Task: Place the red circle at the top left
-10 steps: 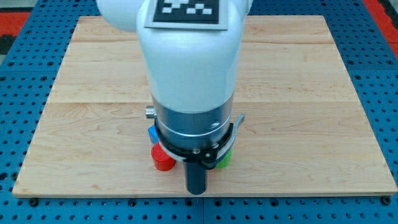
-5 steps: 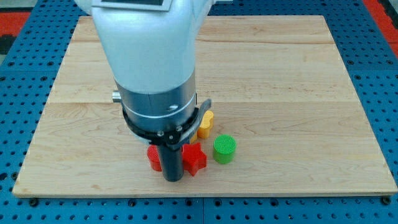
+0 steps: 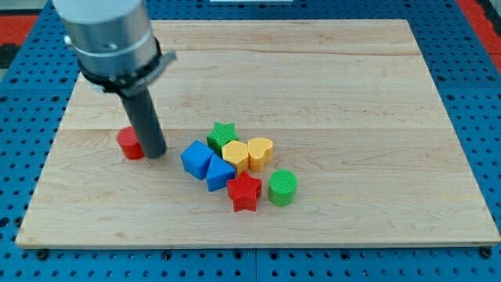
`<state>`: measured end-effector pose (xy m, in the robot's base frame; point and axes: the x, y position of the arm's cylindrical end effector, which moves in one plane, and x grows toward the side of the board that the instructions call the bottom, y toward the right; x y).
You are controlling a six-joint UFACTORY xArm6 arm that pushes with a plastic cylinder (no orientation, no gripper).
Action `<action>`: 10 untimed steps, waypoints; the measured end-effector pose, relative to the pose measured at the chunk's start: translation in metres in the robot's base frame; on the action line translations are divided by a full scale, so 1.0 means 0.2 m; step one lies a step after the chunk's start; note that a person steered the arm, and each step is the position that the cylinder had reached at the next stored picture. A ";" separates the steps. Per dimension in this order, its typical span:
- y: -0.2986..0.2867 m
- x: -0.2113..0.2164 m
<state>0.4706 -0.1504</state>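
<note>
The red circle (image 3: 129,143) lies on the wooden board (image 3: 344,86) at the view's left, about mid-height. My tip (image 3: 154,152) stands right beside it on its right, touching or nearly touching. The rod hides part of the circle's right edge. A cluster of other blocks sits to the right of my tip.
The cluster holds a blue block (image 3: 196,159), a blue triangle (image 3: 219,174), a green star (image 3: 223,133), a yellow block (image 3: 235,153), a yellow heart (image 3: 261,151), a red star (image 3: 244,191) and a green circle (image 3: 282,186). Blue pegboard (image 3: 485,102) surrounds the board.
The arm has swung up and to the view's left. The red circle has moved with it from near the bottom edge to the left side. The cluster is now uncovered.
</note>
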 end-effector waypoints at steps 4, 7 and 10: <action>-0.24 -0.39; -0.45 -0.51; -0.44 -0.99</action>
<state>0.2729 -0.2394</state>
